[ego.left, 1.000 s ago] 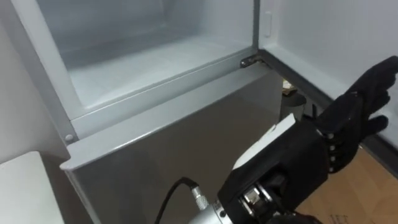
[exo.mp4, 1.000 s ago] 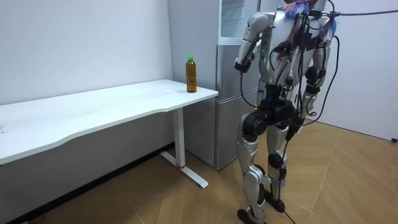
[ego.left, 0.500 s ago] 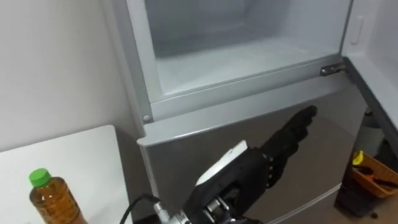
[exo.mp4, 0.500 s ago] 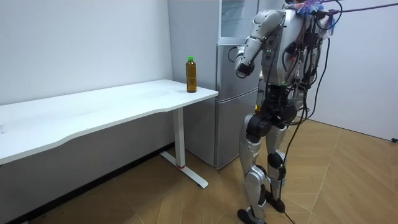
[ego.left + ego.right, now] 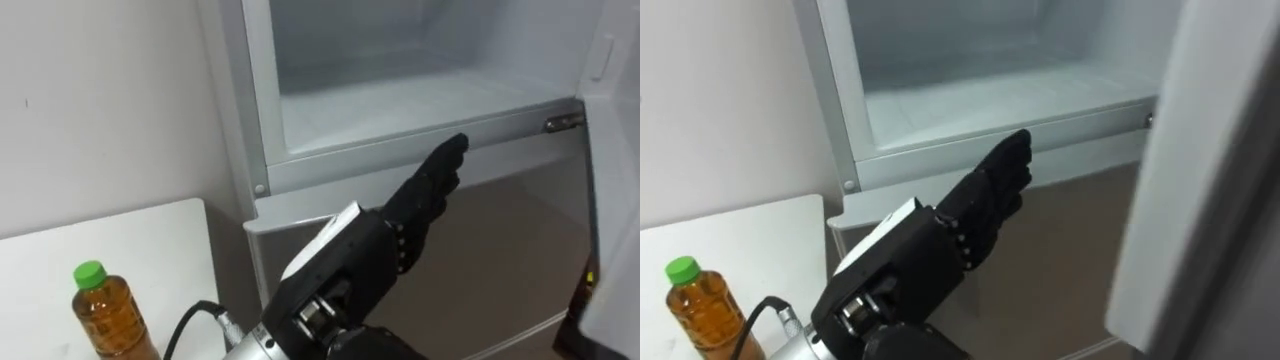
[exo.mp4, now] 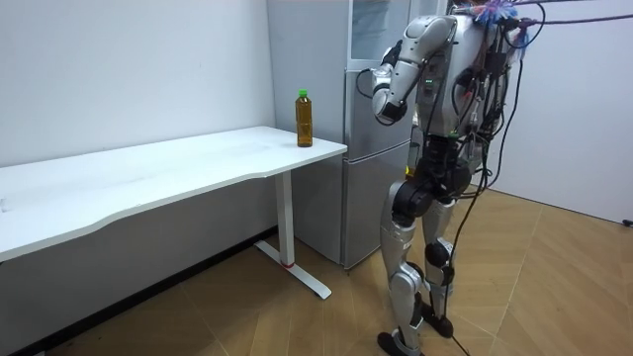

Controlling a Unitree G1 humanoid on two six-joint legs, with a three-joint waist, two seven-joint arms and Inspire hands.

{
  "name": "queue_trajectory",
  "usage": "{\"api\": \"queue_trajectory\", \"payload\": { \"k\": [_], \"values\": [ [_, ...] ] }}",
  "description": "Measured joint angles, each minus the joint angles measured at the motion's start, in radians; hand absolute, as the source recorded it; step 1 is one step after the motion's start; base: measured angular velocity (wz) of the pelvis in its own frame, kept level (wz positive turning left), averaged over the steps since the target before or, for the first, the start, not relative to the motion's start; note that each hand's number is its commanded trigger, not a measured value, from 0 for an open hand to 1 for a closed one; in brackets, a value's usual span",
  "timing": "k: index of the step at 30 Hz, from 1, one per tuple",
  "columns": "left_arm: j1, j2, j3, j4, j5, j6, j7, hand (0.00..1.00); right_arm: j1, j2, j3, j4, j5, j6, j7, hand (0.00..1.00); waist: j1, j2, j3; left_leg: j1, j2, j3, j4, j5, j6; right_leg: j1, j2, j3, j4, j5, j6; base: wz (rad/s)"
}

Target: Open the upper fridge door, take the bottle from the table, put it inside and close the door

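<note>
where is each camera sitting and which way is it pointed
Left eye view: on the robot's head, looking down at the open fridge and the bottle on the table; its left hand is raised, fingers straight.
Right eye view: same head, slightly rightward, same scene; the fridge door at its right edge.
Room view: across the room, facing the whole robot standing at the fridge.
All share bottle, table, fridge, left hand.

white wall point(image 6: 129, 69) | herringbone wood floor point(image 6: 554, 287) | white desk point(image 6: 148, 183) along wall

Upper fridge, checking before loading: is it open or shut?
Open: the upper fridge shows its pale interior, and its door stands swung aside.
</note>
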Motion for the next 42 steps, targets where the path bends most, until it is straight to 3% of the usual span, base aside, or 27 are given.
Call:
{"api": "queue_trajectory", "payload": {
  "k": [7, 14, 20, 24, 29, 33, 38, 42],
  "values": [
    [0.0, -0.012, -0.002, 0.0, 0.0, -0.002, 0.009, 0.0, 0.005, -0.006, -0.037, 0.001, 0.002, -0.008, 0.015, 0.0, -0.027, 0.024, 0.001, 0.001, 0.002, 0.006, 0.003, 0.0, -0.001, -0.015, 0.001, 0.007, 0.0, -0.003, -0.003, -0.04],
    [-0.013, -0.013, -0.026, 0.0, -0.001, -0.002, 0.008, 0.0, 0.006, -0.012, -0.043, 0.009, 0.042, -0.01, 0.03, 0.0, -0.074, 0.022, 0.0023, 0.002, 0.001, 0.02, 0.002, 0.001, -0.001, -0.017, 0.002, 0.025, 0.003, -0.002, -0.003, -0.08],
    [-0.037, -0.026, -0.074, -0.004, -0.001, -0.002, 0.001, 0.0, 0.001, -0.012, -0.038, 0.01, 0.062, -0.01, 0.029, 0.0, -0.105, 0.017, 0.005, 0.015, 0.004, 0.068, 0.006, 0.001, -0.001, -0.017, 0.003, 0.062, -0.001, -0.002, -0.003, -0.21],
    [-0.068, -0.032, -0.098, -0.002, -0.003, -0.002, 0.014, 0.0, 0.003, -0.014, -0.025, 0.01, 0.082, -0.01, 0.021, 0.0, -0.11, 0.016, 0.0065, 0.046, 0.006, 0.101, -0.014, 0.001, -0.001, -0.018, 0.011, 0.115, -0.001, -0.002, -0.003, -0.36],
    [-0.13, -0.039, -0.139, 0.016, -0.014, -0.002, 0.02, 0.0, 0.012, -0.035, -0.027, 0.01, 0.103, -0.01, 0.008, 0.0, -0.147, 0.018, 0.007, 0.056, 0.008, 0.153, -0.019, 0.0, -0.001, -0.032, 0.016, 0.163, 0.002, -0.002, -0.002, -0.3],
    [-0.168, -0.067, -0.148, 0.063, -0.074, -0.002, 0.014, 0.0, 0.031, -0.053, -0.037, 0.018, 0.126, -0.01, -0.011, 0.0, -0.188, 0.026, 0.0128, 0.065, 0.015, 0.206, -0.019, 0.0, -0.002, -0.035, 0.025, 0.19, 0.006, -0.001, -0.004, -0.26],
    [-0.199, -0.094, -0.169, 0.102, -0.119, -0.006, -0.005, 0.0, 0.051, -0.053, -0.035, 0.015, 0.126, -0.007, -0.015, 0.0, -0.195, 0.042, 0.0204, 0.07, 0.027, 0.207, -0.018, -0.001, -0.003, -0.051, 0.043, 0.219, 0.02, 0.004, -0.012, -0.32],
    [-0.209, -0.1, -0.206, 0.105, -0.141, -0.006, -0.023, 0.0, 0.045, -0.046, -0.024, 0.008, 0.124, -0.007, -0.032, 0.0, -0.218, 0.047, 0.0193, 0.07, 0.039, 0.211, -0.015, -0.006, -0.012, -0.062, 0.057, 0.229, 0.019, 0.009, -0.02, -0.12]
  ]
}}
